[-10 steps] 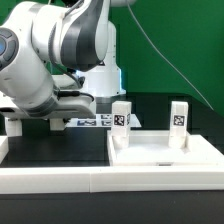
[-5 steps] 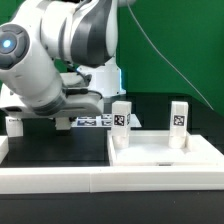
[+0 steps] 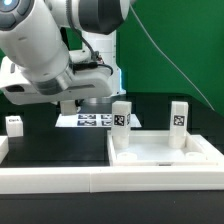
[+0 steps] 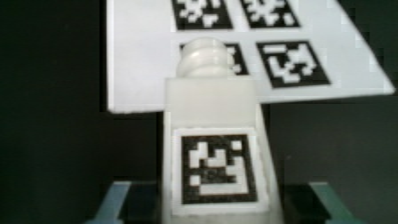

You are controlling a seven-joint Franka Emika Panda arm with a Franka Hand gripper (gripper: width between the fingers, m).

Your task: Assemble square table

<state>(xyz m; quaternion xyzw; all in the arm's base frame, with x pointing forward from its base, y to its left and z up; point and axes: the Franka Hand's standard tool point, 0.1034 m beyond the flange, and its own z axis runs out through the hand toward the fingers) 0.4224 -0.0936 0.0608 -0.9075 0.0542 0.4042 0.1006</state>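
The white plastic square tray-like table top (image 3: 160,158) lies at the exterior view's right, with a short white tagged peg leg (image 3: 121,114) upright at one far corner and a second such leg (image 3: 179,114) at the other. A third peg leg (image 4: 214,140) is clamped between the narrow-set fingers of the gripper (image 4: 217,205) above the marker board (image 4: 143,60), and a fourth leg (image 3: 15,124) lies loose, well apart at the exterior view's left. Roughly half looks done: two legs remain to seat, and how tight the mounted pair is I cannot tell

leg (image 4: 217,130): white, tagged, gripped in claw (image 4: 219,203) | marker board (image 4: 143,60): partly hidden behind leg
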